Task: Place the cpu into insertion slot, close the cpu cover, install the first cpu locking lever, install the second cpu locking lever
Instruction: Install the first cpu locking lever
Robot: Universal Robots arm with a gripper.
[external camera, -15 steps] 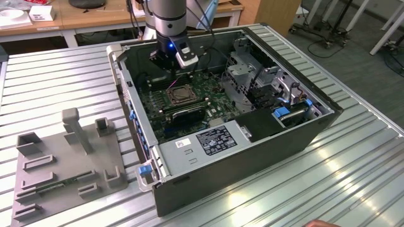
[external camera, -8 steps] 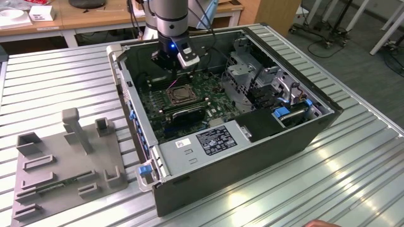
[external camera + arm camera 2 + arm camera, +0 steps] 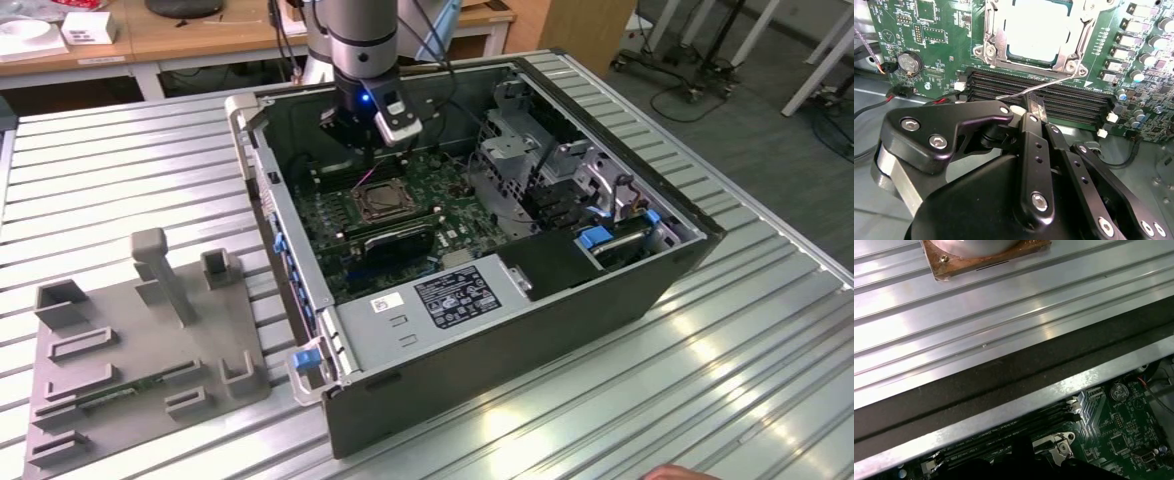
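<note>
Chip [image 3: 1038, 27] sits under the shut cover [image 3: 995, 42]; gripper [image 3: 1032, 104] is closed on nothing near the thin locking lever [image 3: 1064, 83], which looks springy and slippery, so best held near the free end.

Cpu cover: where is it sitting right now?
In the second wrist view the cpu cover lies flat around the cpu on the green board, just past the memory slots from the gripper.

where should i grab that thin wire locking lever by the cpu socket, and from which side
Take the locking lever at its free hooked end, which juts out over the memory slots, apparently clear of them. Come from above on the memory-slot side, closing across the thin wire.
</note>
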